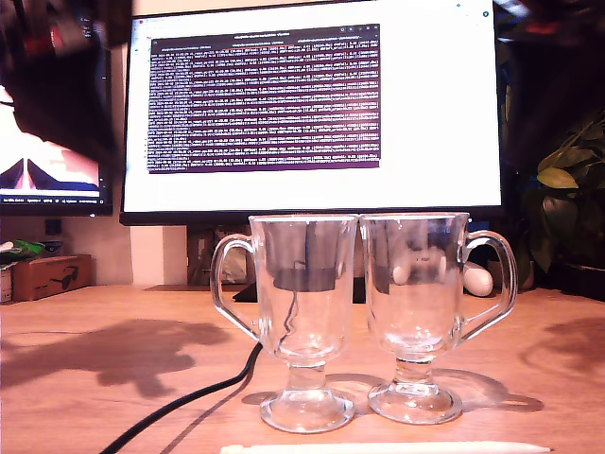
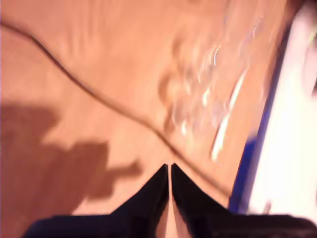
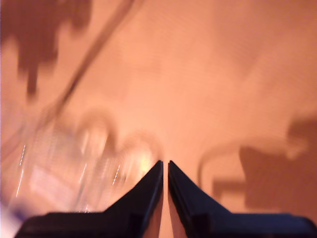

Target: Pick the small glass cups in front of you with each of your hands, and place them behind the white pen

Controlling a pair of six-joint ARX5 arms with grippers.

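Two glass cups (image 1: 359,317) upright behind white pen (image 1: 388,447) (side by side)

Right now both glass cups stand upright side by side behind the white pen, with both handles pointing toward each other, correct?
Not quite. In the exterior view the handles point outward, away from each other. The glass cups do stand upright, side by side, behind the white pen.
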